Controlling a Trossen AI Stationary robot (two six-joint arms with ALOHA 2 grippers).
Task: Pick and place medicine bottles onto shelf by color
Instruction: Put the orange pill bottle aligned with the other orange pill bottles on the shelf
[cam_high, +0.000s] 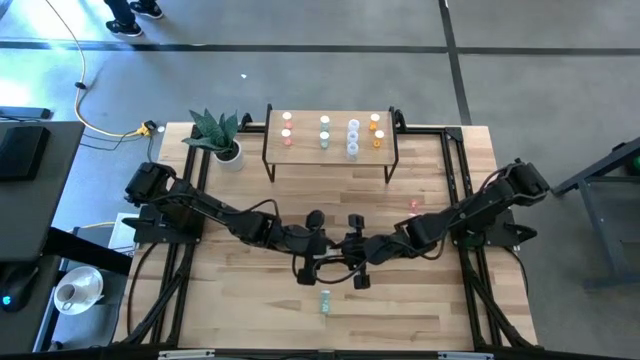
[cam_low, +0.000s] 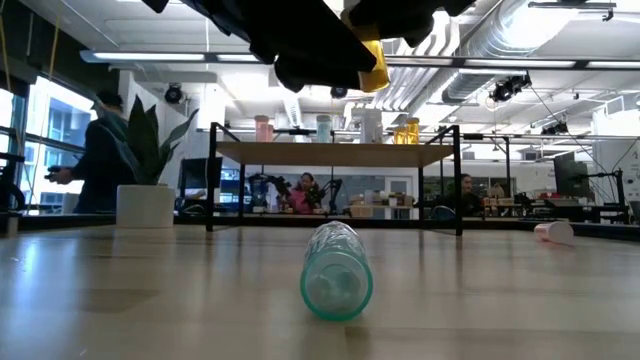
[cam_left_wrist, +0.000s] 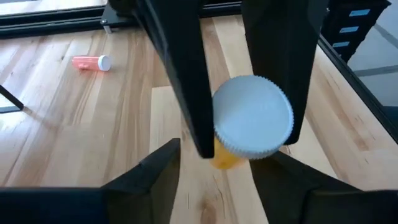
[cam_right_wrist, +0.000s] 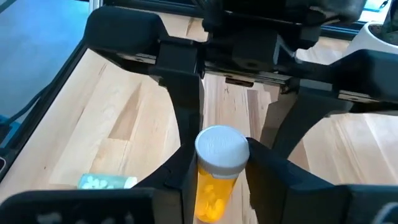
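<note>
My right gripper (cam_right_wrist: 216, 171) is clamped on the orange bottle (cam_right_wrist: 211, 183) — the left gripper (cam_left_wrist: 214, 171) is still around it, opening. I should back left straight off, avoiding the cap (cam_left_wrist: 254, 116) — then lift toward the shelf (cam_high: 330, 150)

- Left arm (cam_high: 215, 212) — matte black throughout, built of chunky rounded segments joined by slimmer links, with a bulkier housing at its base by the table's edge.
- Right arm (cam_high: 470, 212) — the same black finish and segmented build, mirrored on the other side.
- Thin black cables loop loosely out from both wrists near the table's middle.
- Left gripper (cam_right_wrist: 230, 134): two long, flat, slab-like black fingers hanging from a boxy cross-carriage with squared shoulders.
- Right gripper (cam_right_wrist: 214, 177): dark fingers with smooth, angular inner faces and broad, wedge-shaped bases.
- Gripper surfaces look plain, dull plastic; any screws or markings are too small to tell.
</note>
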